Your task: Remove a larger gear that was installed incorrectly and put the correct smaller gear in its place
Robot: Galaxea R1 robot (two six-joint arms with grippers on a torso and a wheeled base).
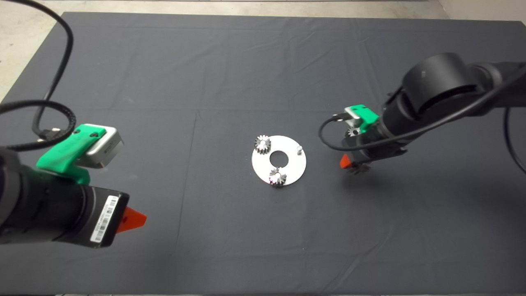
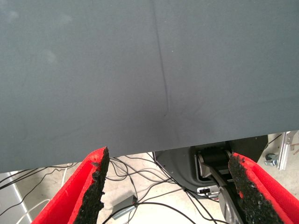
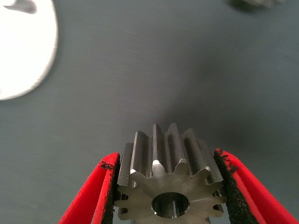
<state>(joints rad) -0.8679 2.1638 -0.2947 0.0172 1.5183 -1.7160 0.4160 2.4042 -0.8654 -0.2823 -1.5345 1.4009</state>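
Observation:
My right gripper (image 1: 354, 164) is shut on the larger gear (image 3: 170, 163), a dark steel gear with flared teeth and a round centre hole, held just above the mat to the right of the round metal plate (image 1: 287, 164). The gear shows under the fingers in the head view (image 1: 360, 168). Two small gears (image 1: 262, 144) (image 1: 277, 176) sit on the plate, and one peg (image 1: 299, 149) stands bare. The smaller gear (image 1: 352, 132) lies on the mat beside the right wrist, partly hidden. My left gripper (image 1: 135, 220) is open and empty at the lower left.
The plate's edge (image 3: 23, 51) shows in the right wrist view, with a blurred gear (image 3: 254, 3) at the far edge. The left wrist view shows its red fingers (image 2: 91, 186) over the mat's edge (image 2: 140, 149), with cables on the floor beyond.

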